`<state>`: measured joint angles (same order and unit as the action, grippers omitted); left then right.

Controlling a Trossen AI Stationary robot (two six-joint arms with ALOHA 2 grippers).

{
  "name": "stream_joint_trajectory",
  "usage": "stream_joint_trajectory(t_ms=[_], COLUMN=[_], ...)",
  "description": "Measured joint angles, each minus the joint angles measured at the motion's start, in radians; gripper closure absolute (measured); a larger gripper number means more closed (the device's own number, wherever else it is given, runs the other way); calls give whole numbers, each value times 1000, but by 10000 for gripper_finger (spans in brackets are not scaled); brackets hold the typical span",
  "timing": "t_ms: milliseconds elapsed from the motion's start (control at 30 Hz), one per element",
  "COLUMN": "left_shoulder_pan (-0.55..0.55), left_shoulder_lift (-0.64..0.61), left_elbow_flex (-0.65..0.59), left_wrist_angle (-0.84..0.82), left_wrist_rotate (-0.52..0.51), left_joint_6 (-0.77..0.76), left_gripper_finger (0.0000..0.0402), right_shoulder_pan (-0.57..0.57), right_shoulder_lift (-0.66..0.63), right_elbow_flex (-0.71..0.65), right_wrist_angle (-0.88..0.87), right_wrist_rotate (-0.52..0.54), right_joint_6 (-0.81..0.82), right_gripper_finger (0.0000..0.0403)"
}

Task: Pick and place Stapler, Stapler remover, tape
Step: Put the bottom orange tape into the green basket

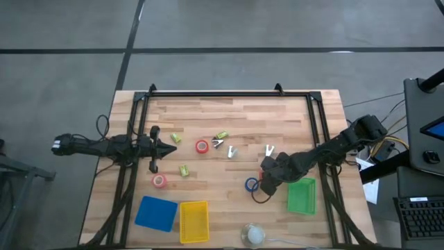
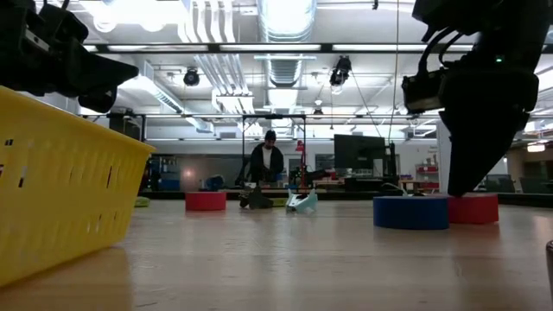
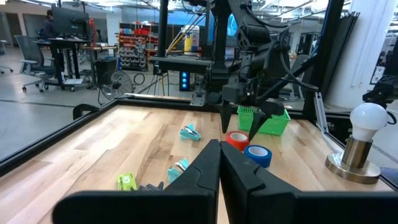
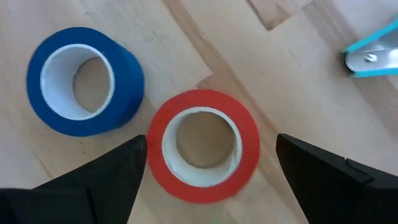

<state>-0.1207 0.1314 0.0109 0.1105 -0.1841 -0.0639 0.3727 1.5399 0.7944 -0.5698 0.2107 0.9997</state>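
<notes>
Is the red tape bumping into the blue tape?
Apart. The right wrist view looks down on the red tape and the blue tape, and a strip of bare wood shows between them.

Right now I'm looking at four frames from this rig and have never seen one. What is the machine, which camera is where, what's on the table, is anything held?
Two dark robot arms work at a wooden table. One picture looks straight down from above, one looks level across the table-top, and one comes from a camera on each wrist.

The left gripper waits at the table's left side, shut and empty. The right gripper is open, its fingers either side of a red tape roll that lies flat beside a blue tape roll. Nothing is held yet.

Also on the table: two more red rolls, small green and white pieces, a yellow basket, a blue bin, a green basket and a lamp bulb.
</notes>
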Motion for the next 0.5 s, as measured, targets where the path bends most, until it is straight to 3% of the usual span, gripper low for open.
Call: stream_joint_trajectory(t_ms=[500], left_shoulder_pan=[0], left_shoulder_lift=[0], left_elbow_flex=[0], left_wrist_angle=[0], left_wrist_rotate=[0], left_joint_6=[0], left_gripper_finger=[390], right_shoulder_pan=[-4], right_shoulder_lift=[15], right_elbow_flex=[-2], right_wrist_angle=[34], right_wrist_rotate=[-10], right_joint_6=[-11], right_gripper_finger=[91])
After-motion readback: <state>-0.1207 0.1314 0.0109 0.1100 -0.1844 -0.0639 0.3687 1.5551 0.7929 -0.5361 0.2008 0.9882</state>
